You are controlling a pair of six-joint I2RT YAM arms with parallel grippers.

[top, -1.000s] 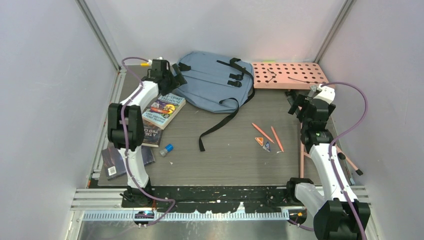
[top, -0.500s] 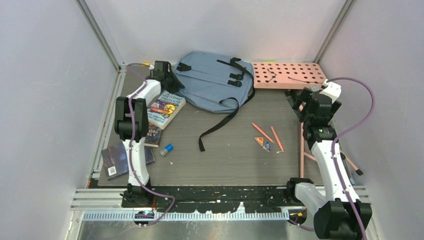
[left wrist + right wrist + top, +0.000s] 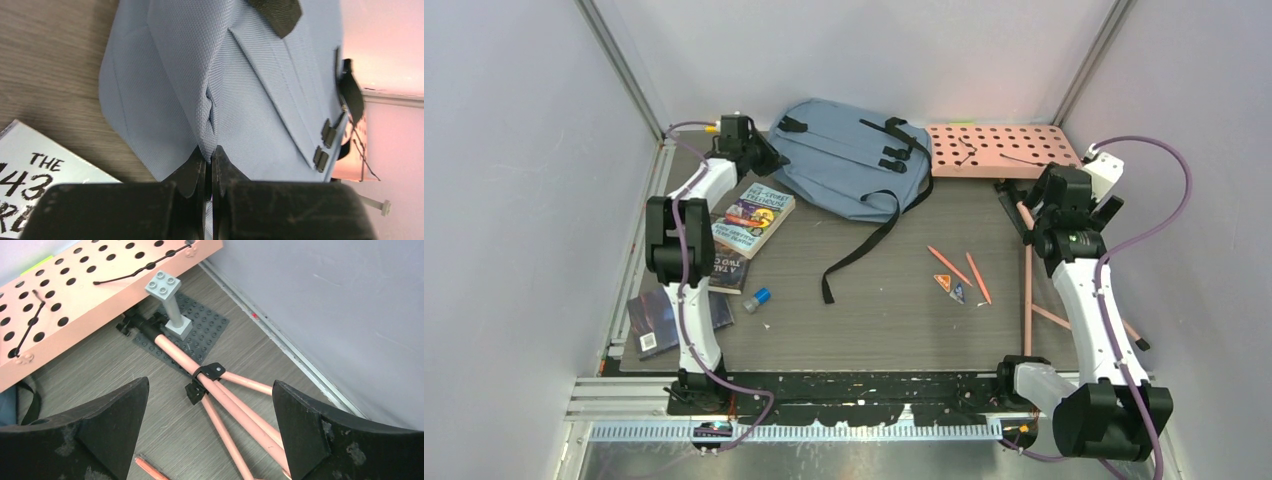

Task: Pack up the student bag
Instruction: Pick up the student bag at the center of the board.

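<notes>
**Left jaws pinch the bag's edge, right jaws wait wide open**

At the lower left of the top view a dark book lies near the table's front edge. A little higher two more books lie one partly over the other, with a small blue object beside them. Right of centre lie two orange pencils. All these are loose and apart from the bag; I judge that they wait to be packed.

Higher, at the upper left, the left gripper is closed on a fold of cloth at the left edge of the student bag. The bag lies flat at the upper centre, with one long strap running down toward the middle. The pinch probably serves to lift or pull the bag so that its opening can be reached. I cannot tell whether a zipper is open.

At the right, the right gripper holds nothing, its jaws wide apart above some pink rods and a grey studded plate. It seems ready to help.

The surface is a dark wood-grain mat. A pink pegboard lies at the upper right, and plain pale walls close the sides and the back.
</notes>
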